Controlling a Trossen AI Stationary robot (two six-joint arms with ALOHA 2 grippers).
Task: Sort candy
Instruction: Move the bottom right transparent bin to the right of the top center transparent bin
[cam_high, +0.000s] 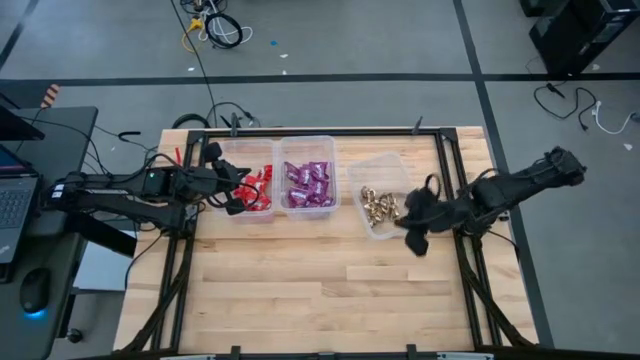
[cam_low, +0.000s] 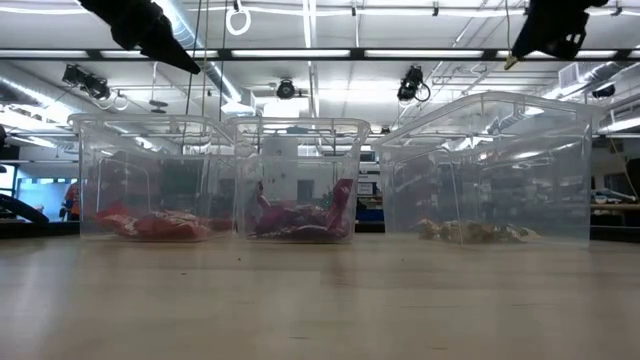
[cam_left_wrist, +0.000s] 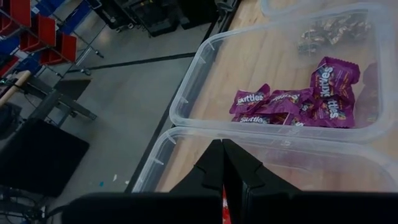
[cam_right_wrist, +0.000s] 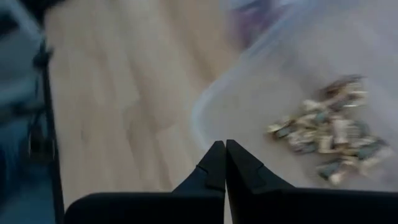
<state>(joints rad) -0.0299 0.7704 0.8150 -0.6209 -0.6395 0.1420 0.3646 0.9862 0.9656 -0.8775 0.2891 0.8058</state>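
High view: left gripper (cam_high: 238, 203) over the left bin (cam_high: 226, 150), fingers pressed together, holding nothing; right gripper (cam_high: 414, 238) at the right bin's (cam_high: 382, 164) near corner, also pressed shut and empty. Red packets (cam_high: 258, 190) left, purple packets (cam_high: 307, 184) middle, gold pieces (cam_high: 380, 205) right. Low view: candy lies flat on each bin floor. Left wrist view: purple packets (cam_left_wrist: 298, 99) heaped. Right wrist view: gold pieces (cam_right_wrist: 329, 140) clustered.

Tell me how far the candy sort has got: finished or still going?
It looks finished. Red packets lie in the left bin, purple packets in the middle bin, gold pieces in the right bin. No candy shows loose on the table. The left gripper and right gripper are shut and hold nothing.
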